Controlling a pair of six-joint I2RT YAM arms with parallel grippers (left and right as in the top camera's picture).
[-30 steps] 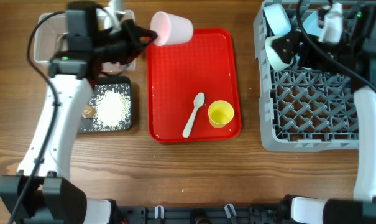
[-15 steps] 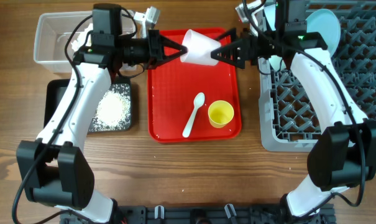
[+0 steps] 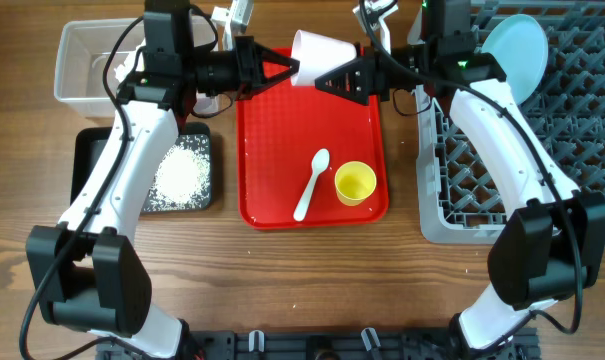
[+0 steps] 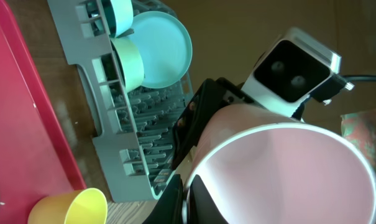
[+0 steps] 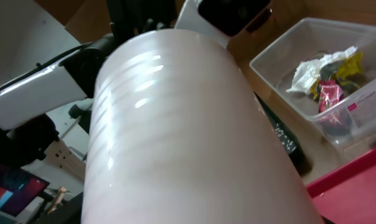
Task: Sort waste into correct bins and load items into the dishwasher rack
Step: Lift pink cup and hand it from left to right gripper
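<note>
L tool pinches pink cup over red tray — R tool grip can't tell.

Left wrist view's bottom edge crops the yellow cup.

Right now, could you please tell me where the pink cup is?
In the overhead view, the pink cup is held above the red tray's far edge, between the left claw and the right claw, which flank it.
</note>
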